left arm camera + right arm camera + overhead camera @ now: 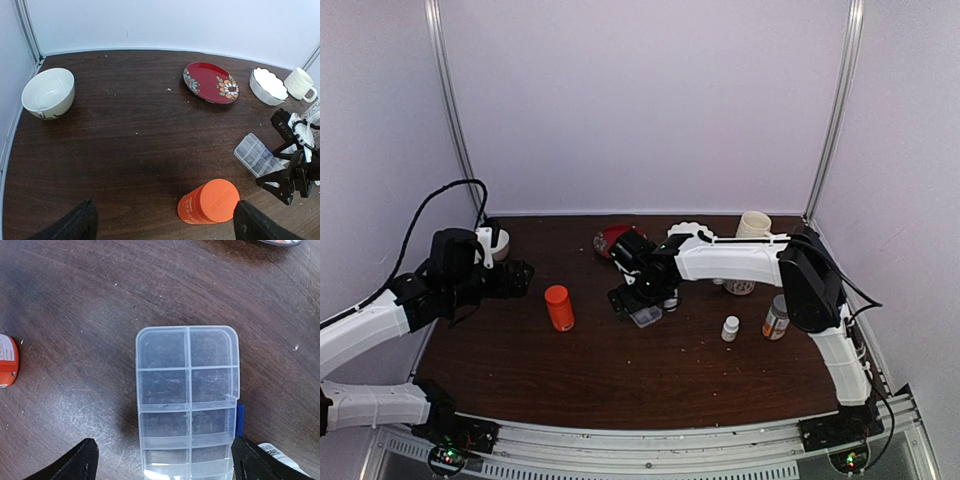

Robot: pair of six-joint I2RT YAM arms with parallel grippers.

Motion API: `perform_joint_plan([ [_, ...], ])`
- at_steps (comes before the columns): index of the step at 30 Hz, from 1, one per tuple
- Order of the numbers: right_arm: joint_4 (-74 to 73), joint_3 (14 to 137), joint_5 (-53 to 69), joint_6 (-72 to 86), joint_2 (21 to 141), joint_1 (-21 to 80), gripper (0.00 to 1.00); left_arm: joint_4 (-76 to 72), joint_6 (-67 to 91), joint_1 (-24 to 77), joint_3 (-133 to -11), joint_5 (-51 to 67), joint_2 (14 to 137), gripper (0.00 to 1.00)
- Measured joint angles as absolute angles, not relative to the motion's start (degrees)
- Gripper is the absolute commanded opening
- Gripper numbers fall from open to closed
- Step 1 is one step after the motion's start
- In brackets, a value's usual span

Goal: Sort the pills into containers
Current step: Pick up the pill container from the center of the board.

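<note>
We see soft, even light from above. The dark brown wooden table [125, 150] carries a pale sheen; shadow hugs the clear plastic compartmented box [187, 390]. The top view seems grainy.

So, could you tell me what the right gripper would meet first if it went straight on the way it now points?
Most likely the clear pill box: the open right gripper points down at it, straddling the box's near end. The gap above it is hard to judge.

You see the clear pill box [187, 405] lying on the bench [75, 300] between your right tool's [164, 461] wide-spread fingers, an orange bottle [7, 362] at the left edge.
</note>
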State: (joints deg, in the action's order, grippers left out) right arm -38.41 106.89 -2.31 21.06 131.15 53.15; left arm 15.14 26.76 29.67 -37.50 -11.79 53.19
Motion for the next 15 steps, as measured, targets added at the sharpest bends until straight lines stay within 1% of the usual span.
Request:
perform_joint_plan([
  [9,-39.2,106.9,-2.9,21.6,131.2,52.3,0.96,15.1,26.8,29.7,-37.5,-11.8,53.3,0.98],
  [15,-39.2,106.9,-3.1,22.4,131.5,52.2,0.91,15.1,26.8,29.7,-37.5,-11.8,53.7,0.98],
])
